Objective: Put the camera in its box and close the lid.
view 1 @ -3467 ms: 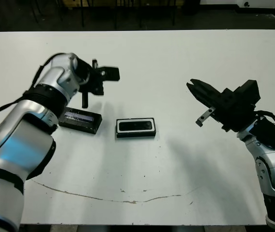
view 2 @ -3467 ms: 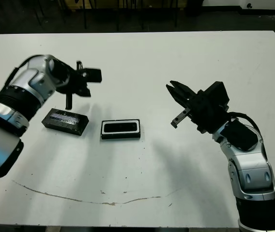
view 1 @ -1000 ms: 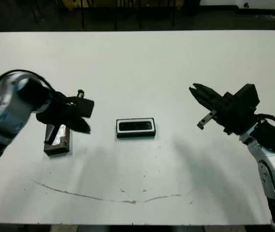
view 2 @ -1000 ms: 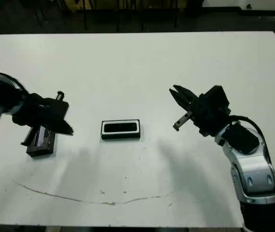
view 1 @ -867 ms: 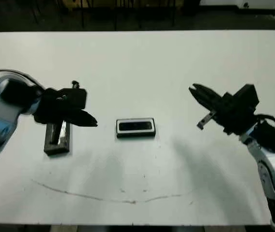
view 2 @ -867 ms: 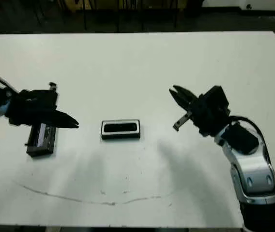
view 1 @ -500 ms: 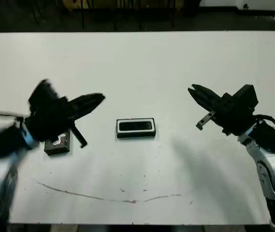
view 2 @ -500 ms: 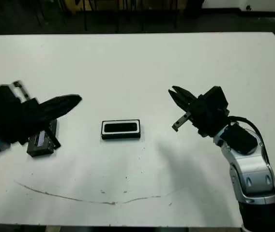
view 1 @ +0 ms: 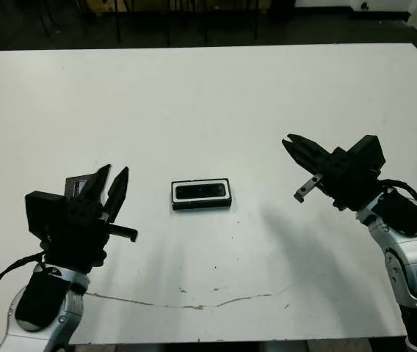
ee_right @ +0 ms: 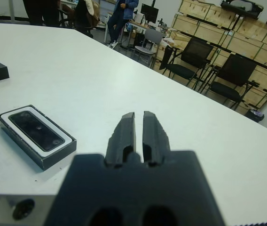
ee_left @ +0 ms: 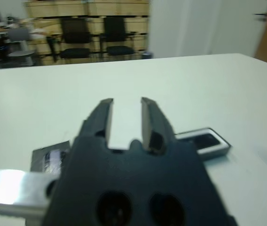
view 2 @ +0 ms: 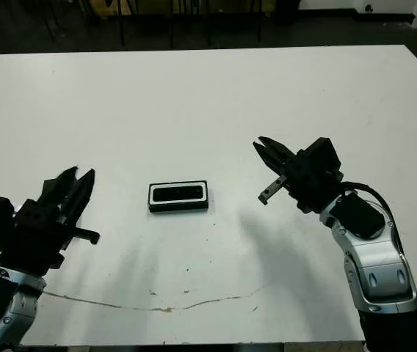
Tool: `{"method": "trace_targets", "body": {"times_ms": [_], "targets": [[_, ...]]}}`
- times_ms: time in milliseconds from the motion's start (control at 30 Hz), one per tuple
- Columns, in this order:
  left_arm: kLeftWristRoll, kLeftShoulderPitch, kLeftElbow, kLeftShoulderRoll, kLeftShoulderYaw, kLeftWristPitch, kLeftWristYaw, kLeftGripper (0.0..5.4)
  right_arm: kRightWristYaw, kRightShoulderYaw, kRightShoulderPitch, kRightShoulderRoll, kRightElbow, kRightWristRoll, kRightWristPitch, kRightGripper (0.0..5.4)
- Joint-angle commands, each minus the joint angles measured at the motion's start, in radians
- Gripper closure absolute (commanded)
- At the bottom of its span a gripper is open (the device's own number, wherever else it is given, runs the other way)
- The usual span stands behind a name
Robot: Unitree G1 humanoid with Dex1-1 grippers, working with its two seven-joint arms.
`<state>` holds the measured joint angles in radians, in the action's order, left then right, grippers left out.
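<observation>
Two grippers hover above the white table (view 1: 216, 88), neither holding anything. The box (view 1: 202, 194) lies flat near the table's middle, lid off, with the camera (view 1: 201, 192) seated inside its white lining. The left gripper (view 1: 111, 185) is well to the left of the box, its fingers set apart with a clear gap between them. The lid (ee_left: 50, 157) lies on the table just beside that gripper; the head views show only a corner of it behind the fingers, so whether it touches them cannot be told. The right gripper (view 2: 267, 152) is to the right of the box, fingers nearly together with only a thin slit between them.
</observation>
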<state>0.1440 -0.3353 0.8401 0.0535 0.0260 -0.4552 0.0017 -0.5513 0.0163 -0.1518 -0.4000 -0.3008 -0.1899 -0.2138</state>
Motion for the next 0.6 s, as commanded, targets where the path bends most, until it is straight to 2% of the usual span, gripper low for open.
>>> {"method": "trace_targets", "body": {"times_ms": [33, 233, 367, 600], "targets": [[-0.046, -0.103, -0.019, -0.034, 0.021, 0.019, 0.053, 3.11, -0.006, 0.007, 0.02, -0.002, 0.017, 0.001, 0.013, 5.4], [-0.062, -0.08, -0.049, -0.049, 0.031, 0.05, 0.101, 1.98, -0.005, 0.009, 0.025, 0.009, 0.012, -0.02, -0.004, 5.4], [-0.081, -0.06, -0.033, -0.04, 0.031, -0.003, 0.13, 1.21, -0.005, 0.012, 0.025, 0.012, 0.018, -0.025, 0.001, 5.4], [-0.059, -0.034, 0.003, -0.049, -0.009, -0.074, 0.158, 0.01, -0.011, 0.014, 0.015, 0.004, 0.02, -0.031, -0.013, 5.4]]}}
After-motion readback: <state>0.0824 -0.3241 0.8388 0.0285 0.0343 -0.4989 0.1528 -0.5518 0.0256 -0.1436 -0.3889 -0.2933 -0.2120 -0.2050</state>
